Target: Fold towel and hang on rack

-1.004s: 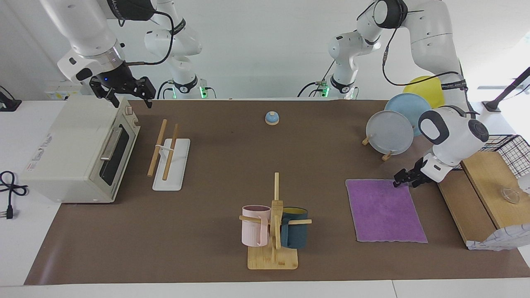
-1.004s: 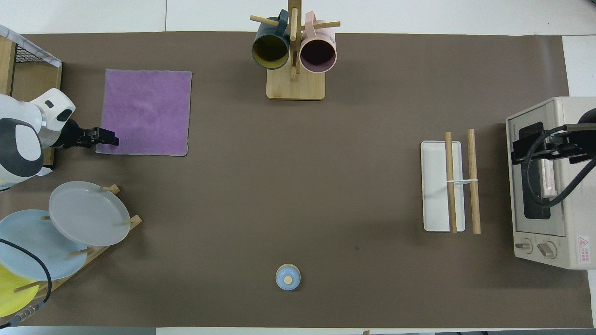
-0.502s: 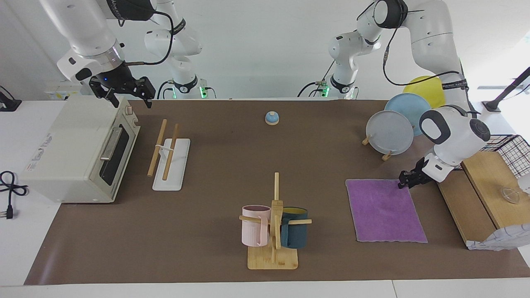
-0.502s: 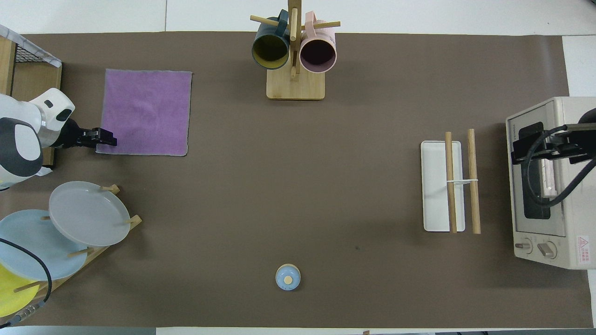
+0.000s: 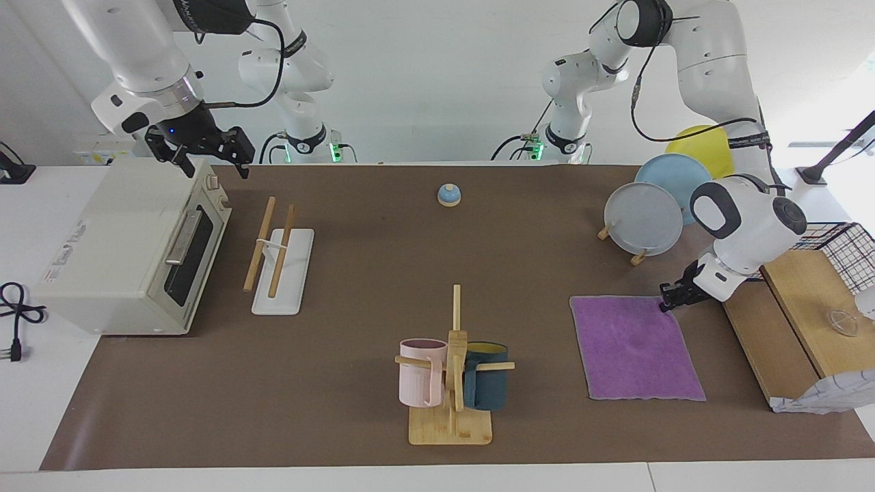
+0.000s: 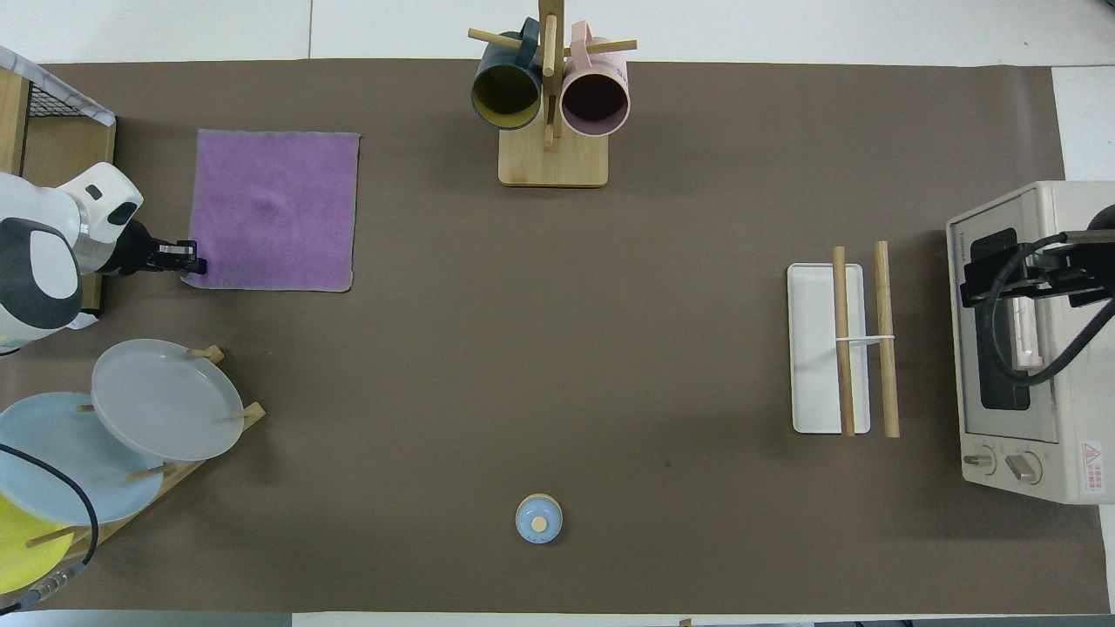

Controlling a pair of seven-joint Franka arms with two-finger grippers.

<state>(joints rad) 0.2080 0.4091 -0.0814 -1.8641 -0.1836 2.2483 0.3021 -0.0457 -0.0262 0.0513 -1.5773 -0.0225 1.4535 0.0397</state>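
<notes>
Two arms share this table, and we see them doing very different things. Our left gripper is low at the towel, at the corner nearest the robots on the left arm's end of the table; its fingertips are pressed together on that corner, which looks slightly bunched in the overhead view. Otherwise the towel lies flat on the brown mat, purple face up, with a small dimple near its middle. Just beside it, toward the left arm's end, stands a wooden box.

Our right gripper waits up in the air over the toaster oven, fingers spread apart and holding nothing.

We find the rack beside the oven's front, two wooden rods over a white base, well apart from the towel. Between them, farther from the robots, stands the mug stand with a pink mug and a dark teal one. A small blue bell sits nearer to the robots, and the plate stand holds grey, blue and yellow plates.
</notes>
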